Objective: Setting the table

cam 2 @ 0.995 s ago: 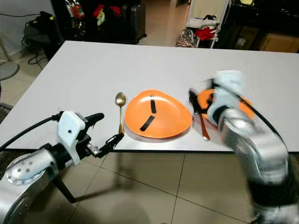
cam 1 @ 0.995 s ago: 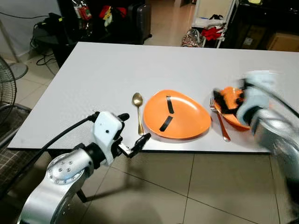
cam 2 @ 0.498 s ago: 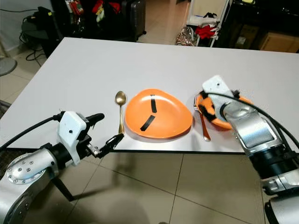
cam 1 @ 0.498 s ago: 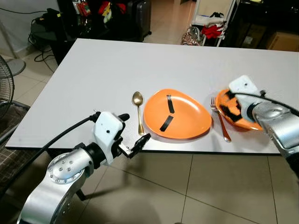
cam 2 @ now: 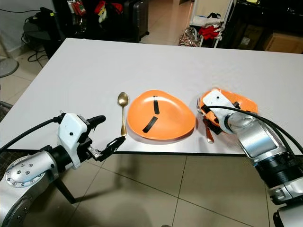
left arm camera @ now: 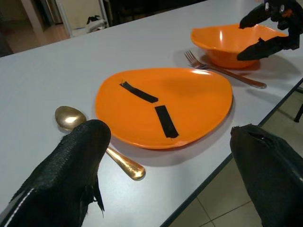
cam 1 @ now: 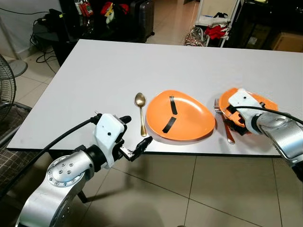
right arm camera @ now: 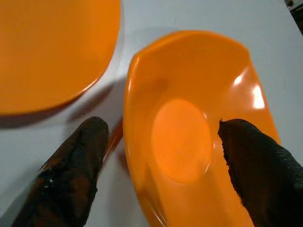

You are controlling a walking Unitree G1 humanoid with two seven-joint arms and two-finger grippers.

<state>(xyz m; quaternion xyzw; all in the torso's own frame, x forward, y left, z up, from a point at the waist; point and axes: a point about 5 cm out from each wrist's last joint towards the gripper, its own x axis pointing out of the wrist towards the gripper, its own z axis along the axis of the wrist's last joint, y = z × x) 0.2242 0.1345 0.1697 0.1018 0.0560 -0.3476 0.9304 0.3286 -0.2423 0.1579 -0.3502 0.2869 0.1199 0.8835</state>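
My right gripper [right arm camera: 161,161] hangs spread wide over the orange bowl [right arm camera: 199,137], gripping nothing: one finger outside the rim by the fork [cam 1: 223,124], one over the hollow. My left gripper [cam 1: 137,137] idles open off the table's [cam 1: 94,71] near edge

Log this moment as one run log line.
right hand open over orange bowl | left hand open, idle at table edge | plate, spoon, fork set
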